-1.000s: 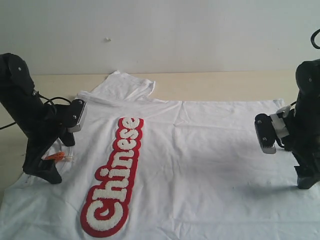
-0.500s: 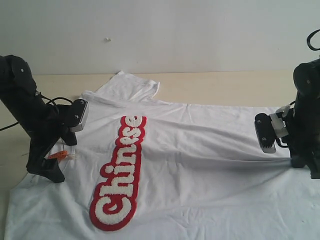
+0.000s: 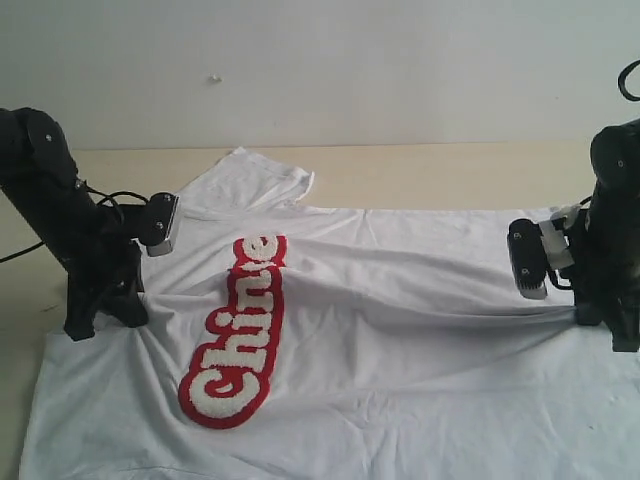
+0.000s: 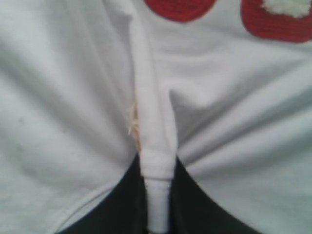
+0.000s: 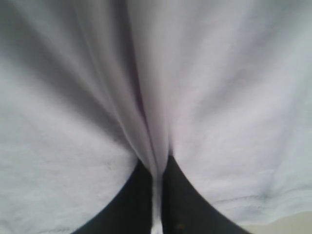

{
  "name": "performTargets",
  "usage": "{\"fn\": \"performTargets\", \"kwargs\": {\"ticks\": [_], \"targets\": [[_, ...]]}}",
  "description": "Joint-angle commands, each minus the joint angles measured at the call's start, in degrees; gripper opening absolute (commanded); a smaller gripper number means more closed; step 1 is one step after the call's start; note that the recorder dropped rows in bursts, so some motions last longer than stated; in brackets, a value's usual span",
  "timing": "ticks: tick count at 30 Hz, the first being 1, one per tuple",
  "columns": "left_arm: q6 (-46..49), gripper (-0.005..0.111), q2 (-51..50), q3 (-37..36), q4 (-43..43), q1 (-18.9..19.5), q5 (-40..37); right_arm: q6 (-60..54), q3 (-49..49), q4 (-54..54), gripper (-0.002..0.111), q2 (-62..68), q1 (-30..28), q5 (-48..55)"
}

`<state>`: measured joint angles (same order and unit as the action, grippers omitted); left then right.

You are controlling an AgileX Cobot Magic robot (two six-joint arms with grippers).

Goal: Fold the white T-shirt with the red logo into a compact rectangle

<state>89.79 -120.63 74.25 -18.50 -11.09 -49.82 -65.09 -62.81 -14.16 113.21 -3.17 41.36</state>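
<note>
The thin, creased white T-shirt [image 3: 400, 330] runs lengthwise from the left gripper [image 4: 158, 207], clamped on its collar [image 4: 155, 122] beside the fuzzy red logo [image 3: 238, 340], to the right gripper [image 5: 157, 200], pinching cloth well away from that logo.

white T-shirt [image 3: 400, 330] thin matt cloth, softly creased, thicker hemmed edge pinched between left gripper [image 4: 157, 204] fingers [image 4: 122, 214]; red logo [image 3: 232, 345] felt-like red patch, fuzzy raised white letters; right gripper [image 5: 157, 200] fingers [image 5: 187, 209] smooth matt black; table [image 3: 450, 170] pale, matt, smooth
</note>
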Motion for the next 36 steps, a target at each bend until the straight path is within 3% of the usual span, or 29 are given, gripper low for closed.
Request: {"fn": "performTargets", "kwargs": {"ticks": [1,7,13,24,36], "targets": [[-0.27,0.003,5.07,-1.43,4.77,0.45,-3.20,-0.49,-1.47,3.03,0.000,-7.53,-0.11,-2.27],[-0.27,0.002,20.11,-1.30,5.98,0.45,-4.62,-1.24,-1.61,2.57,0.000,-17.36,-0.11,-2.09],[-1.71,0.000,27.51,1.21,7.97,0.45,-7.24,-1.24,-1.61,2.19,0.000,-22.13,-0.11,-1.87],[-5.10,0.000,34.14,7.98,12.82,0.45,-17.39,-2.98,-2.06,0.02,0.000,-32.61,-0.11,-0.57],[-10.57,0.000,36.38,10.37,13.60,0.45,-20.14,-2.70,-9.52,6.47,0.000,-34.59,-0.11,13.49]]}}
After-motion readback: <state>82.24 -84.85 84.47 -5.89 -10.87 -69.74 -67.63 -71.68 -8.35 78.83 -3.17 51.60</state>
